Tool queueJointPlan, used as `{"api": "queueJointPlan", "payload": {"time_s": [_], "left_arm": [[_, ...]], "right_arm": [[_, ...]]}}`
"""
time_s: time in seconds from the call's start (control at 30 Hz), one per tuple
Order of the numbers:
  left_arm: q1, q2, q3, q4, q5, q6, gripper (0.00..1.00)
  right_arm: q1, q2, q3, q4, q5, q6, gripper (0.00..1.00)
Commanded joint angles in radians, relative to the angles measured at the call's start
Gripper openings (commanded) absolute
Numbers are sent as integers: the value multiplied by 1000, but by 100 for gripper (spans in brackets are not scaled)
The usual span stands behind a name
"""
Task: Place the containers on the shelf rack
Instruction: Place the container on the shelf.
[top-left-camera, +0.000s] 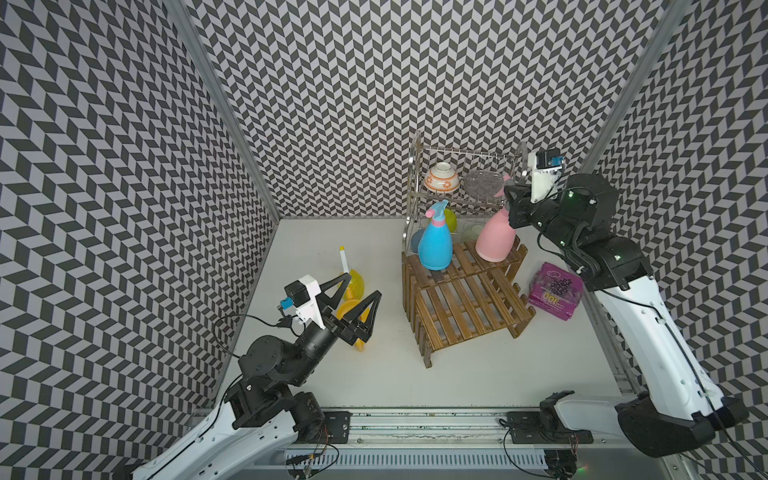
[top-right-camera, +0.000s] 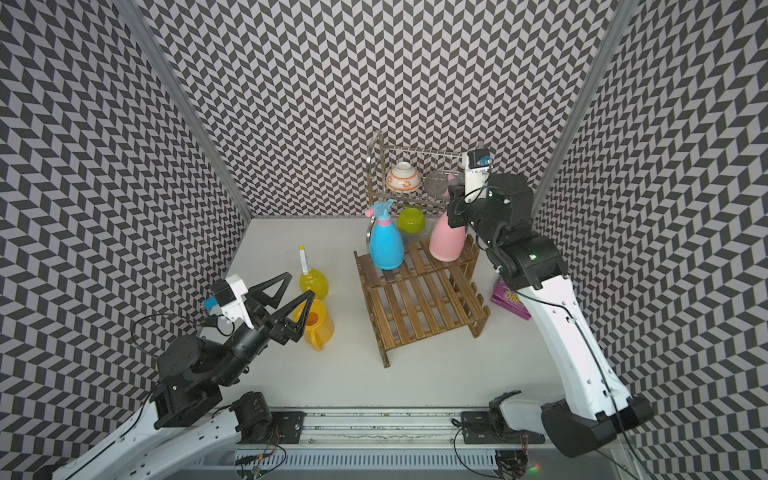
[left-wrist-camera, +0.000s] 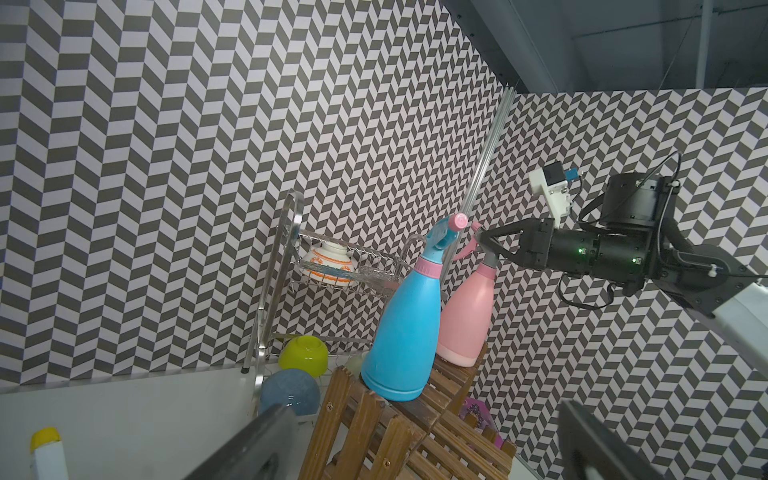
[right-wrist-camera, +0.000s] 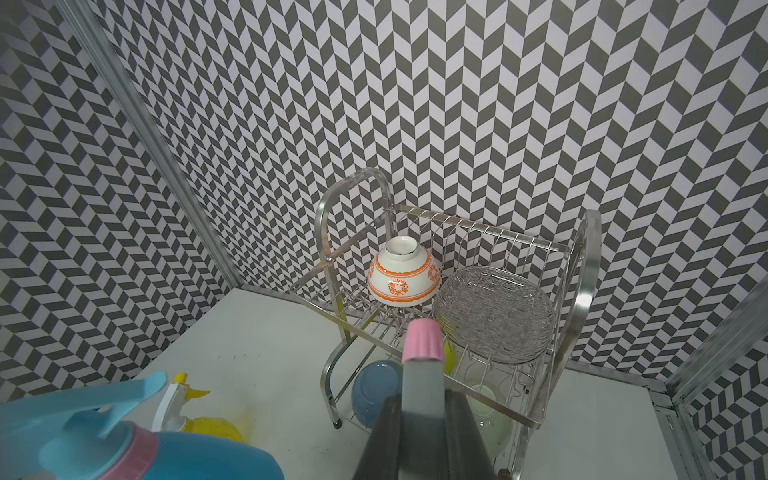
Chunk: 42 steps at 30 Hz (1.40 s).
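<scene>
- Chevron-papered walls enclose a white table.
- Left gripper hangs wide open above the table, holding nothing.
- Yellow spray bottle and yellow watering can stand on the table, left of the shelf rack.
- Blue spray bottle stands upright on the rack's upper step.
- Pink spray bottle is at that step's right end, seemingly resting on the slats; contact unclear.
- Right gripper is clamped on its grey trigger head.
- Purple packet lies right of the rack.
</scene>
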Motion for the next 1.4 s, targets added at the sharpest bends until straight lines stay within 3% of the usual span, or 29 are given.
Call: {"api": "queueJointPlan", "payload": {"time_s": [0.0, 0.17, 0.47, 0.67, 1.03, 1.2, 1.37], "left_arm": [[5, -9, 13, 6, -6, 16, 100], [5, -9, 12, 7, -5, 13, 100], [5, -7, 11, 10, -5, 3, 100], [5, -5, 12, 10, -2, -4, 100], [5, 2, 13, 4, 6, -13, 100], [5, 15, 12, -6, -12, -20, 100], [5, 47, 26, -11, -22, -26, 100]], "right_arm": [[-4, 6, -17, 38, -25, -9, 17], [-3, -3, -43, 44, -47, -16, 31], [-3, -20, -52, 47, -64, -19, 44], [-3, -50, -51, 46, -58, -17, 60], [-4, -214, -124, 126, -18, -13, 85], [-4, -430, -352, 359, -127, -39, 96], [-5, -614, -614, 585, -392, -14, 100]]}}
